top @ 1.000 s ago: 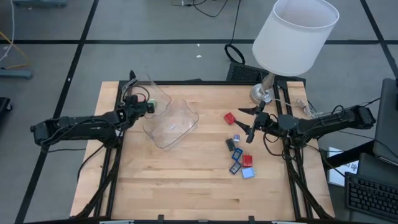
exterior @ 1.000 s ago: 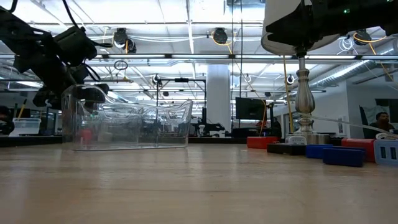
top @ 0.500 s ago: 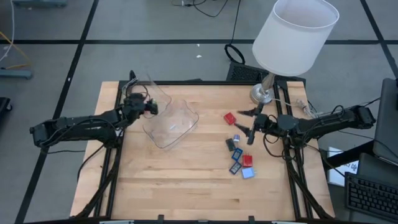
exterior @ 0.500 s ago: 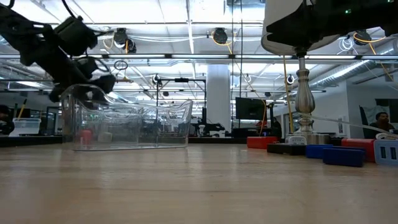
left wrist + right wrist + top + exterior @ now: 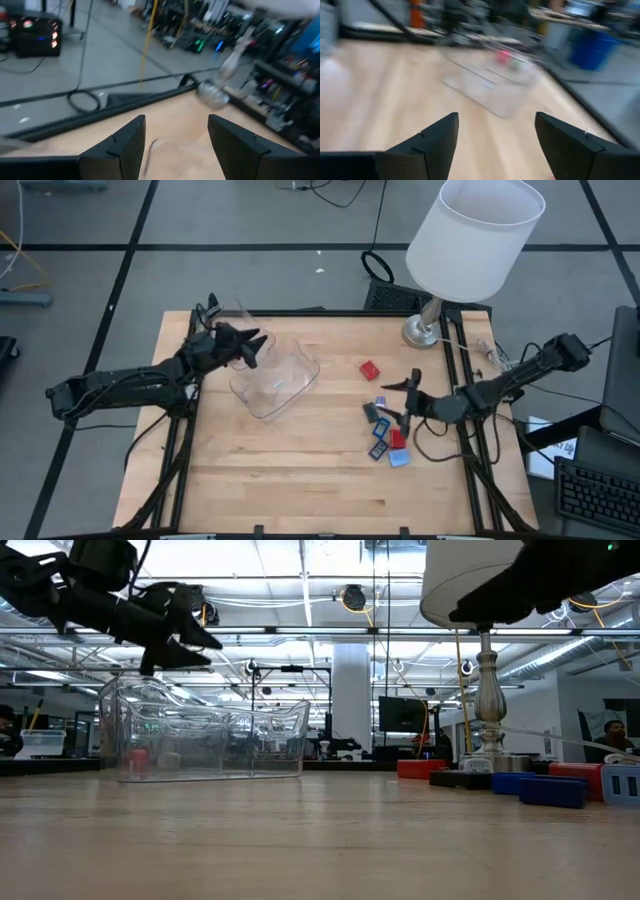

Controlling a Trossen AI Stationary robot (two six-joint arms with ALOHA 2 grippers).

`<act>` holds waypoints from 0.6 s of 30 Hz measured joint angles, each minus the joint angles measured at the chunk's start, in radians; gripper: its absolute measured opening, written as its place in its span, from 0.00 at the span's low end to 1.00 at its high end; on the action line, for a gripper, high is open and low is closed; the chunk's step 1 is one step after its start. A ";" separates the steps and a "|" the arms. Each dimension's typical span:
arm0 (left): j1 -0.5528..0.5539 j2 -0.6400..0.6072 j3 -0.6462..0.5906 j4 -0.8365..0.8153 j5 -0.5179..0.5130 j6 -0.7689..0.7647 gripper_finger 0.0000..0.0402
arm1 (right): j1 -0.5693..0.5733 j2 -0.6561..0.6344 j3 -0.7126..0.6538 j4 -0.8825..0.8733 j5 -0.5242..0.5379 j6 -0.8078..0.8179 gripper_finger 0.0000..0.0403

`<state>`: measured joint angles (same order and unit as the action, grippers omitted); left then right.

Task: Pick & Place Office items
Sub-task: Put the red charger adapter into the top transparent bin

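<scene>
The office items lie right of centre: a red cube (image 5: 370, 368), and nearer the front a cluster of blue, dark and red pieces (image 5: 385, 435). The low view shows them as a row (image 5: 530, 786) at the right. A clear container (image 5: 275, 375) stands left of centre on its base, with a red bit (image 5: 138, 755) and a green bit (image 5: 516, 62) inside. My left gripper (image 5: 248, 346) hovers open and level above the container's left end (image 5: 190, 635). My right gripper (image 5: 407, 400) hangs open just right of the cluster, nothing between its fingers.
A lamp with a white shade (image 5: 476, 235) stands on its metal base (image 5: 420, 330) at the table's far right corner, overhanging that part of the table. Bare wood (image 5: 290, 470) stretches along the near edge.
My left gripper has risen from the container's left end and tipped up from pointing down to about level. My right gripper has swung toward the table's near edge, from beside the red cube to beside the cluster of pieces. The pieces and the container have kept still.
</scene>
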<state>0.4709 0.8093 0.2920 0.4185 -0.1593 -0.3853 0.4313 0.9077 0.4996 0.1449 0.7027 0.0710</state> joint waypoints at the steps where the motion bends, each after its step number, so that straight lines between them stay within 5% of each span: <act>1: 0.000 0.000 0.000 0.023 0.003 0.006 0.55 | 0.000 0.023 0.007 -0.021 0.046 0.017 0.63; 5: 0.000 0.000 0.000 0.112 0.003 0.047 0.54 | -0.069 0.123 0.012 -0.062 0.117 0.121 0.63; 14: 0.000 0.000 0.000 0.399 0.013 0.224 0.50 | -0.296 0.342 0.012 -0.062 -0.039 0.243 0.63; 18: 0.009 0.000 0.018 0.332 0.081 0.247 0.50 | -0.361 0.395 0.012 -0.036 -0.096 0.283 0.63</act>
<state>0.4795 0.8097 0.3097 0.7503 -0.0781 -0.1387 0.0705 1.3025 0.5116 0.1089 0.6070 0.3536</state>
